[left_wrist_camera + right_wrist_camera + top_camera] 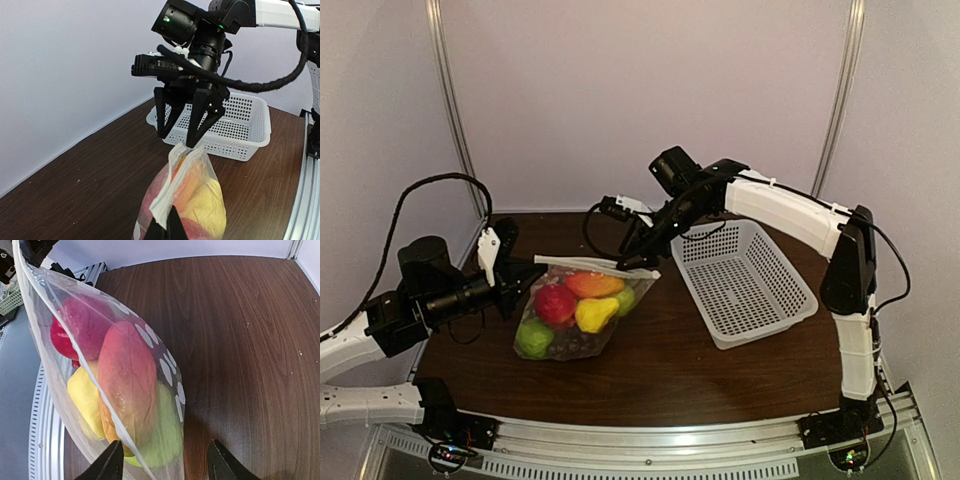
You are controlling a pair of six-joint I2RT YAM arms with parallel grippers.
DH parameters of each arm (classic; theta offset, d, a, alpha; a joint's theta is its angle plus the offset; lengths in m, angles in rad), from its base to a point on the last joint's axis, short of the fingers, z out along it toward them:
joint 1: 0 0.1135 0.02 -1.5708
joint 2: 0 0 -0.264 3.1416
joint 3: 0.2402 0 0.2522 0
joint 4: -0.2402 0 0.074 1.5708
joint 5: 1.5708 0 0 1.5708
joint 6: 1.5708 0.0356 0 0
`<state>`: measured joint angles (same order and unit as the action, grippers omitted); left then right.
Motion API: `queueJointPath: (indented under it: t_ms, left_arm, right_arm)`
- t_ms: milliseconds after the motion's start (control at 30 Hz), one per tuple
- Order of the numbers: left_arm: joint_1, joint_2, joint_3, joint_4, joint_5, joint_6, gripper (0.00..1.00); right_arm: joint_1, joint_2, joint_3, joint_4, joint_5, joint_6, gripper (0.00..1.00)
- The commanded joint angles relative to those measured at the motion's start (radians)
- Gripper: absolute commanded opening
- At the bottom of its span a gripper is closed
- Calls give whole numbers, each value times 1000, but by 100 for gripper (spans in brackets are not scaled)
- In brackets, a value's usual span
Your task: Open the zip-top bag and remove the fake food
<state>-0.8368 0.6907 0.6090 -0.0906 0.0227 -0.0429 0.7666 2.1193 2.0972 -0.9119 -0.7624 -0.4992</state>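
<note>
On the dark brown wooden table (720, 370), between the two arms, the clear, crinkly zip-top bag (575, 312) printed with white round dots is held up by its top edge, and its bottom rests on the wood. The left gripper (520, 277) is clamped on the left end of the white zip strip. In its own wrist view the fingers (167, 227) are pressed together on that strip.

The right gripper (176, 140) stands at the other end with its jaws spread wide. One fingertip touches the top of the bag, but nothing is pinched.

The task seems to be at an early stage. The zip line looks open, with a gap between its two strips, and all the fake food (578, 305) is inside. What is left is to grip the second side, pull the mouth further apart and take every piece out.

The film is thin, shiny and wrinkled, so it may slip. The fruits are smooth, glossy plastic: a red round one (555, 303), an orange-red one, a yellow pear-like one and a green one. The white perforated plastic basket (790, 300) stands just beside the bag, on the right.
</note>
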Motion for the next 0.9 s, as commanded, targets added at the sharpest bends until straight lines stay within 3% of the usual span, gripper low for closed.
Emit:
queueJointPath:
  t_ms: [0, 133, 200, 467, 533, 600, 667, 867]
  left_arm:
    - [5, -25, -8, 71, 2, -12, 0]
    - [5, -35, -16, 65, -5, -12, 0]
    - [5, -41, -20, 59, -5, -15, 0]
    - [6, -64, -28, 34, -49, -20, 0]
    - [5, -70, -31, 38, -48, -21, 0]
    - [5, -74, -31, 40, -47, -20, 0]
    - [5, -74, -32, 40, -47, -20, 0]
    - [5, -79, -34, 38, -43, -18, 0]
  right_arm:
    - [0, 4, -7, 1, 10, 1, 52]
    - [0, 34, 18, 6, 12, 22, 14]
    - [0, 43, 39, 10, 6, 35, 1]
    - [0, 30, 75, 42, 26, 44, 0]
    - [0, 29, 71, 38, 32, 30, 27]
    - [2, 35, 71, 13, 12, 3, 45]
    - [3, 42, 66, -10, -21, -10, 53]
    - [18, 65, 51, 18, -10, 2, 54]
